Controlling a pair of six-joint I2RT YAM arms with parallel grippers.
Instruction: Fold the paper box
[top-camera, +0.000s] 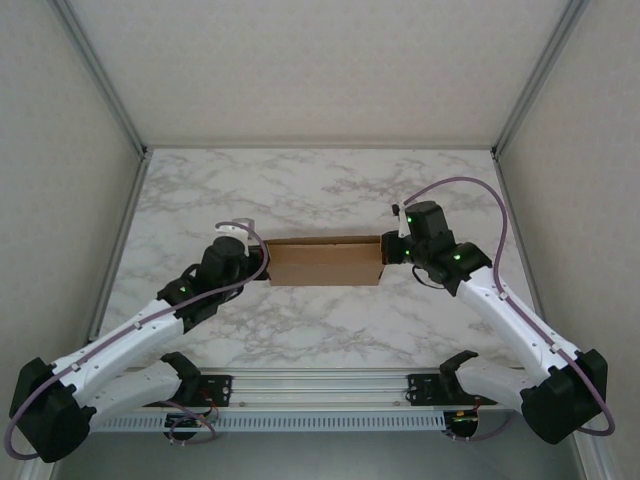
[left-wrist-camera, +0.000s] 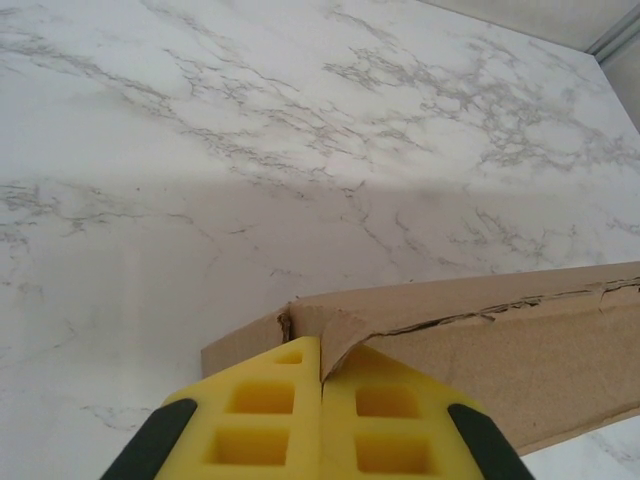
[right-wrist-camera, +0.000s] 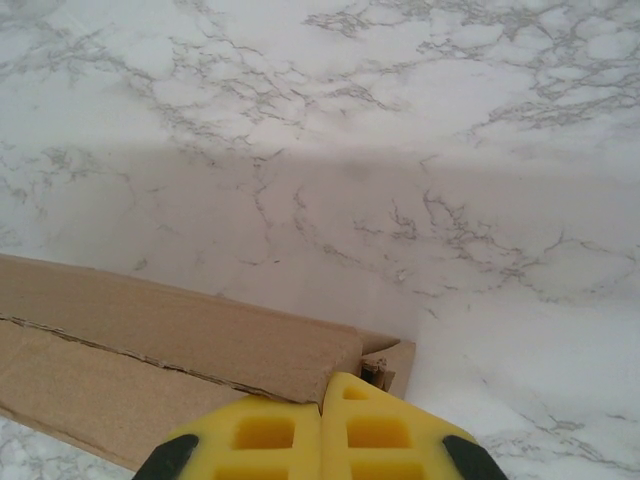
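The paper box (top-camera: 326, 260) is brown cardboard, folded into a long shallow shape in the middle of the marble table. My left gripper (top-camera: 262, 262) is at its left end. In the left wrist view its yellow fingers (left-wrist-camera: 262, 410) are pressed together on a cardboard flap at the paper box (left-wrist-camera: 520, 350) corner. My right gripper (top-camera: 392, 250) is at the box's right end. In the right wrist view its yellow fingers (right-wrist-camera: 375, 435) are closed on the corner edge of the paper box (right-wrist-camera: 180, 340).
The white marble table (top-camera: 320, 190) has free room behind and in front of the box. Metal frame posts (top-camera: 110, 85) and pale walls bound it on the left, right and back. A rail (top-camera: 320, 385) with the arm bases runs along the near edge.
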